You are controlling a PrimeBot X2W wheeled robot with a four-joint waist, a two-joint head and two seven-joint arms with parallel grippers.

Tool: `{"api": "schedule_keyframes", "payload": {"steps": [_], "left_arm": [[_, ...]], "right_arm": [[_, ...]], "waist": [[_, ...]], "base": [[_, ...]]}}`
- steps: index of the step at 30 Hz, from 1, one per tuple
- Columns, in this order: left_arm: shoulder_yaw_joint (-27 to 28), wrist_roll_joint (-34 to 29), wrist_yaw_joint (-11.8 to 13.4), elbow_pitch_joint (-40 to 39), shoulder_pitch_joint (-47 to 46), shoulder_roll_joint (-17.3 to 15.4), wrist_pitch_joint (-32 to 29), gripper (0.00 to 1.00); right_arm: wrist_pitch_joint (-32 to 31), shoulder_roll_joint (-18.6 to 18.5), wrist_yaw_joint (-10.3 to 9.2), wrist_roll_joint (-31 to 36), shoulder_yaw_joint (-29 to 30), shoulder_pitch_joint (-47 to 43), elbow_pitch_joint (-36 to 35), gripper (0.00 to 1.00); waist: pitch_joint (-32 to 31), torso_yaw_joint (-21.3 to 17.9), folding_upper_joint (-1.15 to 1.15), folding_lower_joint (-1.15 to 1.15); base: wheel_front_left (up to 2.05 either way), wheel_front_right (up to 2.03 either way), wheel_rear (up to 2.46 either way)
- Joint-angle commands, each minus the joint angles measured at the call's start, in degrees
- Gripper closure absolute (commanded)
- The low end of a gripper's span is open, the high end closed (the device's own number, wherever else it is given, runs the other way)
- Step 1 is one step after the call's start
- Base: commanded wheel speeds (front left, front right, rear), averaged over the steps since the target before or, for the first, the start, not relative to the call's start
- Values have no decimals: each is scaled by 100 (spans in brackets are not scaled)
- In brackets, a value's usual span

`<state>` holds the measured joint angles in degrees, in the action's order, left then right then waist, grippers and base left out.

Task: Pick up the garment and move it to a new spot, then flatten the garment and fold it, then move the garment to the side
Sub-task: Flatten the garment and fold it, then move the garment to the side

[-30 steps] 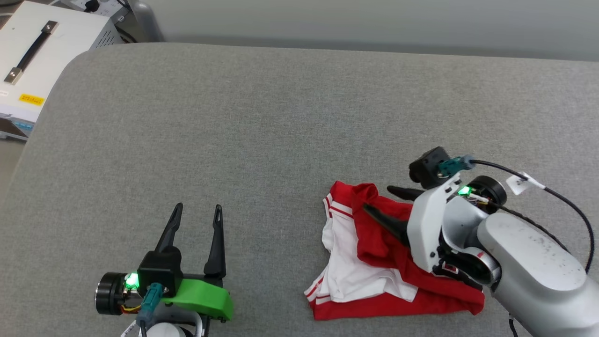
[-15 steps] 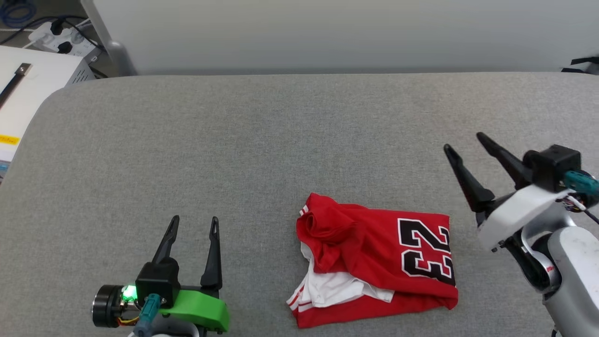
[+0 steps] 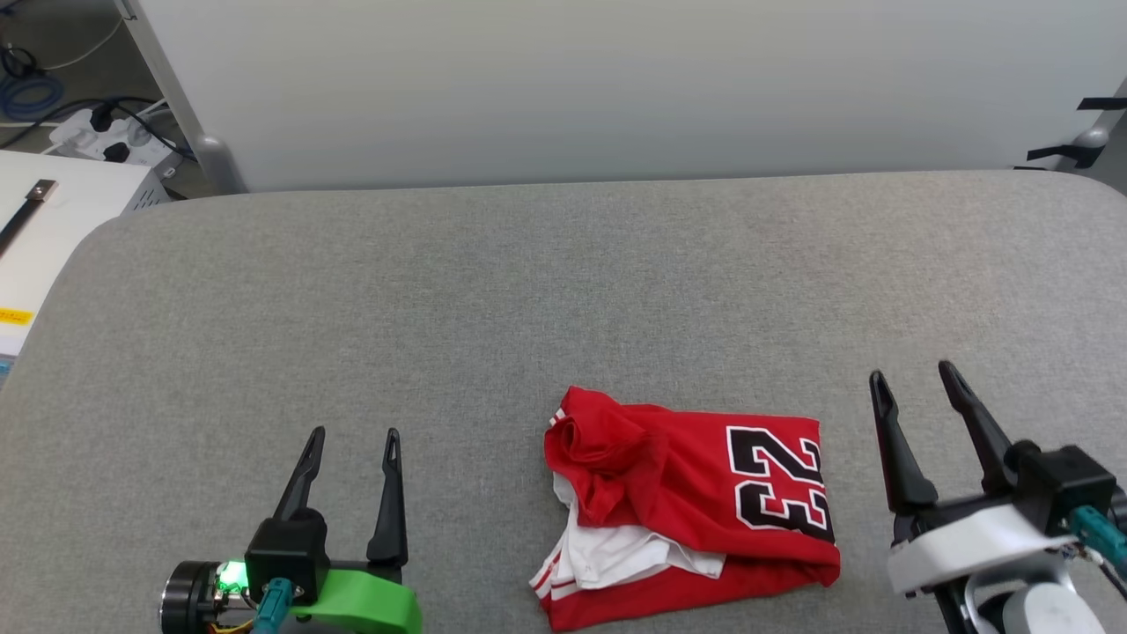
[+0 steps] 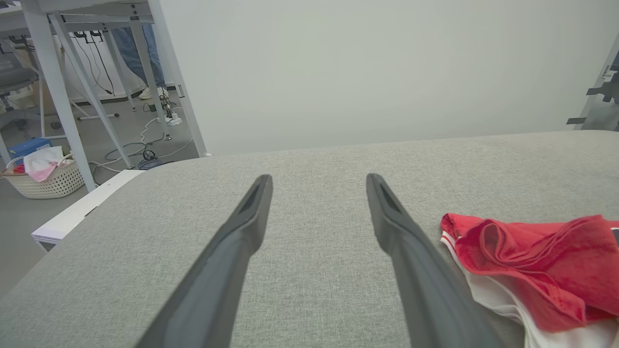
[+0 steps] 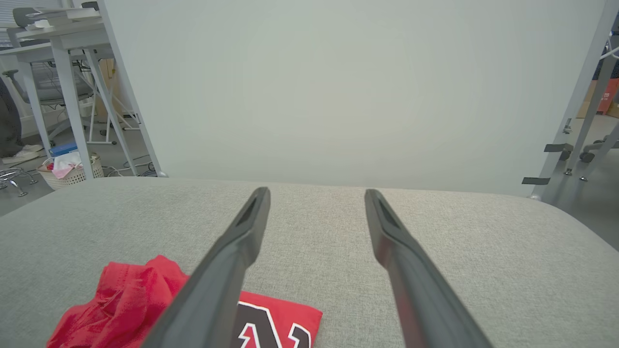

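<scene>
Pulled back off the garment [image 3: 696,493]: right end effector [image 3: 911,374], now held spread, empty, to its right. left end effector [image 3: 354,433] is held spread to its left. It is left bunched on the worktop [image 3: 528,291]; soft, limp, light, so likely best pinched at a hem.

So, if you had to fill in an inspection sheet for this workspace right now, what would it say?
Surface: grey fabric-covered table, smooth.
Job's things: red garment lying roughly folded, number 23 facing up, bunched at its left end, white sleeve poking out.
Clutter: nothing seen on the table.
End effectors: left end effector and right end effector both open, one on each side of the garment, apart from it.
Cables: power strip with plugs on the floor, far left.
Surroundings: pale partition behind; white case at left; laundry basket on the floor.
</scene>
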<state>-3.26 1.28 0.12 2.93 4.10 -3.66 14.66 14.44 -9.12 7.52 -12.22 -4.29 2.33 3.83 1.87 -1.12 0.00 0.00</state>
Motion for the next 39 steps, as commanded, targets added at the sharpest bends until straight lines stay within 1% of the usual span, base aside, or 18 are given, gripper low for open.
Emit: {"api": "schedule_keyframes", "payload": {"steps": [1,6,12,28,34,36,39], "left_arm": [[20,-40,35,-38,109,-32,34,0],[21,-33,50,-98,204,-37,34,0],[39,-29,75,-146,335,-54,34,0],[3,-17,95,-120,346,-54,34,0],[-1,2,97,-115,316,-49,34,0],[-6,5,92,-121,281,-48,34,0],[-22,3,79,-121,206,-46,34,0]], "right_arm": [[51,69,-3,40,58,-156,-69,0],[54,257,-3,136,196,-577,-263,0],[55,350,-3,218,241,-820,-343,0],[55,286,-3,397,162,-869,-313,0],[55,171,-3,366,248,-604,-324,0],[36,85,-3,232,322,-415,-321,0],[-179,-127,-3,-67,482,9,-391,0]], "waist": [[-39,22,0,0],[-109,74,0,0],[-172,101,0,0],[-146,132,0,0],[-85,146,0,0],[-39,148,0,0],[55,164,0,0]], "base": [[0,0,0],[0,0,0],[0,0,0],[0,0,0],[0,0,0],[0,0,0],[0,0,0]]}}
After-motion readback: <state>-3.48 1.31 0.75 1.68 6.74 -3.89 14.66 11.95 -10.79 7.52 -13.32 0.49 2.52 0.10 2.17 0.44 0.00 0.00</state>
